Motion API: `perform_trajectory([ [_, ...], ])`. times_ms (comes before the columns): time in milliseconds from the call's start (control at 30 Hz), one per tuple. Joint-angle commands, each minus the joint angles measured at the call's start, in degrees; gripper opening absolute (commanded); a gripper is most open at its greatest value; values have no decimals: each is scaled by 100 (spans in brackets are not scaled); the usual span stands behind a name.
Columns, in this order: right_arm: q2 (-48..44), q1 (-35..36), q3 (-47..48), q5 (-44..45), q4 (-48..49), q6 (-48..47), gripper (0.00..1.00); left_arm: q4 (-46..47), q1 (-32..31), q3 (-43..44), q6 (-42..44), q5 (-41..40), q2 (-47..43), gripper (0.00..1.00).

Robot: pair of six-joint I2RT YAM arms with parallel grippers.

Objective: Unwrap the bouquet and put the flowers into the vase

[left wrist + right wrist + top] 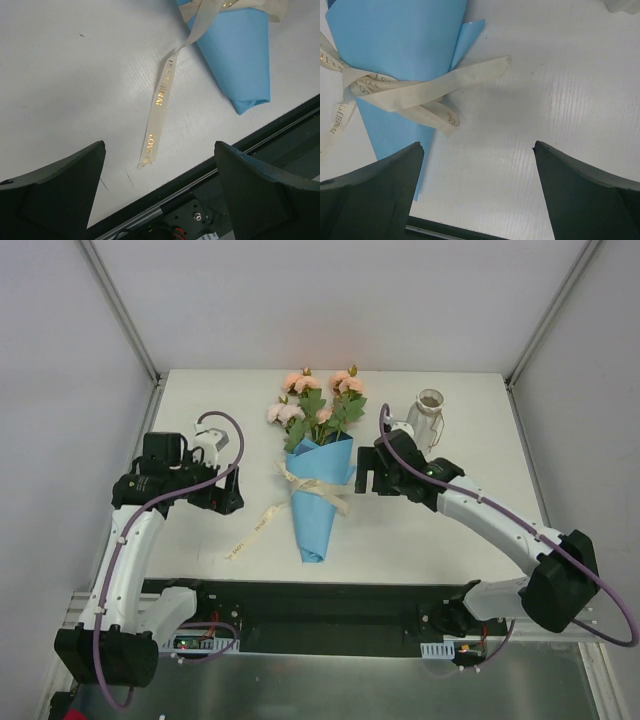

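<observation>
Blue-papered bouquet (320, 505) tied | left gripper (159, 150), right gripper (478, 147) spread (nothing held) | risk: bouquet dragged if ribbon (161, 100) is tugged sideways

Cream ribbon (159, 107) on table (75, 75) beside bouquet (240, 55)

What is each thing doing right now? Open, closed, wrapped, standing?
bouquet, wrapped, lying flat on the table.
ribbon, tied around the blue paper, one tail loose on the table.
vase, upright, nothing sticking out of it.
left gripper, open, holding nothing.
right gripper, open, holding nothing.
</observation>
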Motion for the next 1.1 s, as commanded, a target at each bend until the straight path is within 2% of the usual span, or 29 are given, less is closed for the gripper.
perform_trajectory([
  [0, 284, 66, 246, 65, 214, 341, 96, 277, -149, -91, 34, 169, 50, 99],
  [300, 855, 66, 291, 425, 565, 912, 96, 672, -886, -276, 192, 64, 383, 99],
  [667, 1278, 58, 212, 724, 926, 1352, 96, 1445, -1950, -329, 552, -795, 1754, 99],
  [733, 1199, 58, 28, 725, 1084, 1492, 96, 1621, -2195, -311, 754, -999, 2122, 99],
  [900, 656, 58, -508, 689, 1444, 1713, 97, 2008, -2338, -110, 1079, -1491, 2896, 99],
  [1067, 171, 58, -922, 830, 1524, 1739, 98, 2245, -2381, 137, 1115, -1413, 3521, 98],
])
